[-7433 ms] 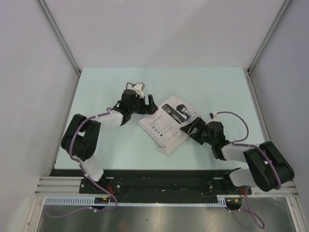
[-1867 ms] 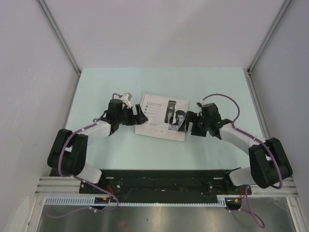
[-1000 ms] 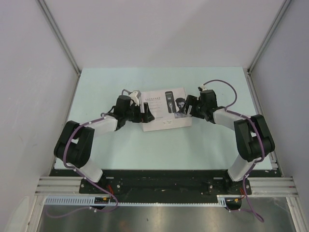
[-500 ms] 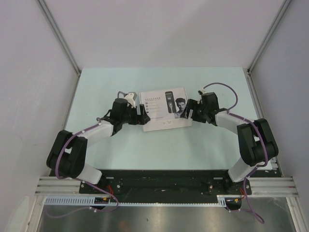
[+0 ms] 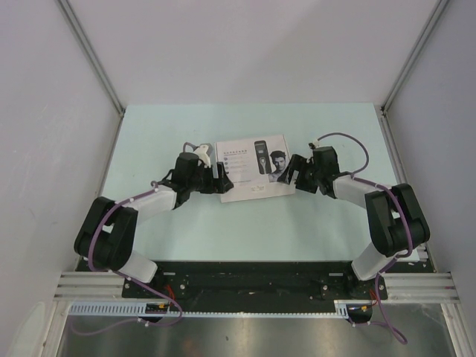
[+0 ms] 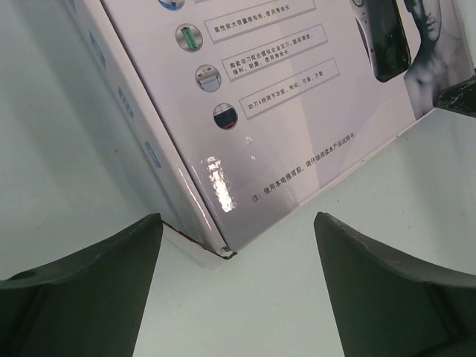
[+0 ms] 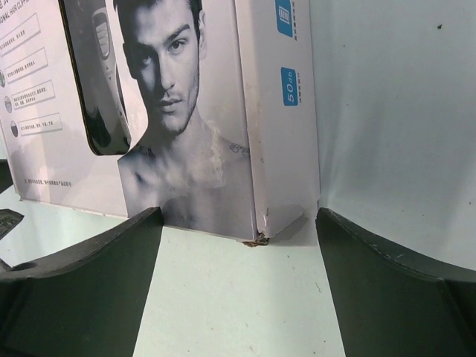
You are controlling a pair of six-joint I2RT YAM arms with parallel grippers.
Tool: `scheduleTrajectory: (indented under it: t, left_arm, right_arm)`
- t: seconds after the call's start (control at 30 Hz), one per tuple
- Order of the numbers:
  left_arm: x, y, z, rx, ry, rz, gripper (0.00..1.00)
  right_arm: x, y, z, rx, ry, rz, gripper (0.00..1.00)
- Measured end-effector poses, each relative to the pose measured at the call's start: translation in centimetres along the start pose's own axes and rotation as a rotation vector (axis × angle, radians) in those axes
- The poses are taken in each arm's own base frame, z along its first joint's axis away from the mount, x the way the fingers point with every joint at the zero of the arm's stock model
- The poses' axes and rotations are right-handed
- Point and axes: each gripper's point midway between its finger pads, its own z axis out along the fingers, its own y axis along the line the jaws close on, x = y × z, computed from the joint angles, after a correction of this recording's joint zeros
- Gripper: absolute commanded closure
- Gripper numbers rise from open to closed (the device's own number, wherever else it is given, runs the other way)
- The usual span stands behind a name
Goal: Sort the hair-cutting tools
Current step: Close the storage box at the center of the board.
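Step in hand: getting box (image 5: pixel 256 192) open. Left claw (image 5: pixel 221 178) waiting at box's left edge, right claw (image 5: pixel 296 171) at right edge, both with fingers apart, gripping nothing. Lid (image 5: pixel 249 160) lying closed; hair-cutting tools not showing, probably inside box. Next move: catching lid edge, lifting, other claw bracing box.

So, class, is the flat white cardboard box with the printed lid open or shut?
Shut. The flat white printed box lies with its lid flush, and no contents show.
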Motion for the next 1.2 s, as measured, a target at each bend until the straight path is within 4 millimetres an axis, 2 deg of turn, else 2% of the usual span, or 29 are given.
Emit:
scheduleTrajectory:
  t: [0.23,0.57,0.87,1.2]
  left_arm:
    - [0.0,0.0,0.1,0.002,-0.001,-0.005,0.02]
    - [0.3,-0.2,0.4,0.018,0.012,-0.020,0.00]
    - [1.2,-0.1,0.2,0.019,0.023,-0.035,0.01]
    - [0.7,-0.9,-0.5,0.056,0.004,-0.030,0.00]
  right_arm:
    - [1.0,-0.2,0.0,-0.046,0.011,0.043,0.00]
    - [2.6,0.1,-0.7,-0.162,0.057,0.061,0.00]
    - [5.5,0.3,-3.1,-0.230,0.014,0.108,0.00]
    - [4.7,0.3,-2.8,-0.202,-0.080,0.132,0.00]
